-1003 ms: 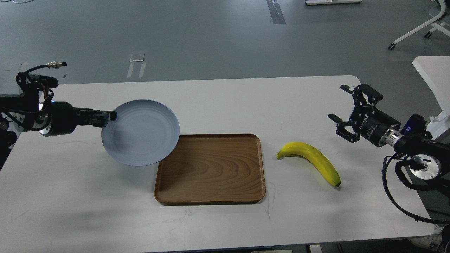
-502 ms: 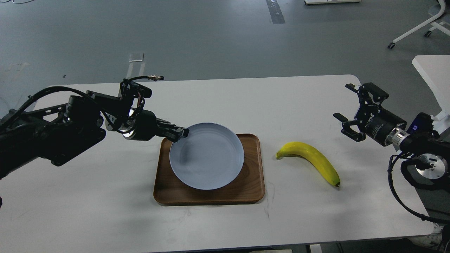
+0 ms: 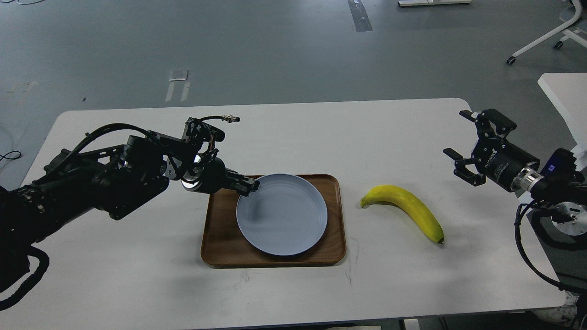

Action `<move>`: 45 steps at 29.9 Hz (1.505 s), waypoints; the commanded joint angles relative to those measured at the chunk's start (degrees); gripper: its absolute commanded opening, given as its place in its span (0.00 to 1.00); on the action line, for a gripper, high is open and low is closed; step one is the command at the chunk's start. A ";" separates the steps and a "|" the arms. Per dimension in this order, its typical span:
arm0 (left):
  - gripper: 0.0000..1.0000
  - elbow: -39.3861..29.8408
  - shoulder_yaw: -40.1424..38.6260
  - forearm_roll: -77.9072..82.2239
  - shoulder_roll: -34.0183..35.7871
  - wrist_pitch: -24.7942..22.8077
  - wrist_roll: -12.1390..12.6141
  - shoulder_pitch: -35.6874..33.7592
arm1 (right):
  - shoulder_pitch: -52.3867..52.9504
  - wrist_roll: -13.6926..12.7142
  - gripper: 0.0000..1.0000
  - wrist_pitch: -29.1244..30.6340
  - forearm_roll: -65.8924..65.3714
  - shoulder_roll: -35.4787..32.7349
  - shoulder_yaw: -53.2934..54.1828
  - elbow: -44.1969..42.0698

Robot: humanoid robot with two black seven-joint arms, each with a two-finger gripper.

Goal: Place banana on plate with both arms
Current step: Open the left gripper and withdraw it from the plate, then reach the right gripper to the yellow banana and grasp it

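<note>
The pale grey-blue plate point(image 3: 282, 214) lies over the brown wooden tray point(image 3: 220, 238), towards its right half. My left gripper point(image 3: 250, 185) is shut on the plate's upper left rim. The yellow banana point(image 3: 406, 208) lies on the white table to the right of the tray, stem end to the left, dark tip at the lower right. My right gripper point(image 3: 463, 142) is open and empty, above the table near its right edge, to the upper right of the banana.
The white table point(image 3: 293, 137) carries only the tray, plate and banana. A second white table point(image 3: 564, 91) and a wheeled chair base point(image 3: 541, 41) stand at the right, beyond the table's edge.
My left arm has carried the plate to the right, from left of the tray to over the tray, and lowered it. My right gripper has drifted slightly to the right.
</note>
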 commanded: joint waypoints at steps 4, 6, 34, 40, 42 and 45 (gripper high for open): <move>0.00 1.95 -0.05 -0.80 -1.27 0.07 0.00 -0.24 | 0.09 0.00 1.00 0.00 0.00 0.00 -0.01 0.00; 0.22 2.04 -0.05 -0.89 -1.71 0.07 0.00 -0.24 | 0.00 0.00 1.00 0.00 0.00 0.00 -0.01 0.00; 0.98 3.53 -7.24 -92.38 16.13 -1.48 0.00 10.29 | 0.00 0.00 1.00 0.00 -3.07 -0.18 -0.63 0.26; 0.98 7.75 -24.30 -92.56 15.60 -1.48 0.00 19.71 | 0.88 0.00 1.00 0.00 -12.89 -0.88 -0.89 1.40; 0.98 7.84 -25.62 -92.56 15.60 -1.48 0.00 20.24 | 1.93 0.00 1.00 0.00 -21.99 -2.28 -0.80 1.49; 0.98 7.84 -25.72 -92.39 15.69 -1.48 0.00 20.06 | 7.01 0.00 1.00 0.00 -37.20 -5.00 -0.80 3.24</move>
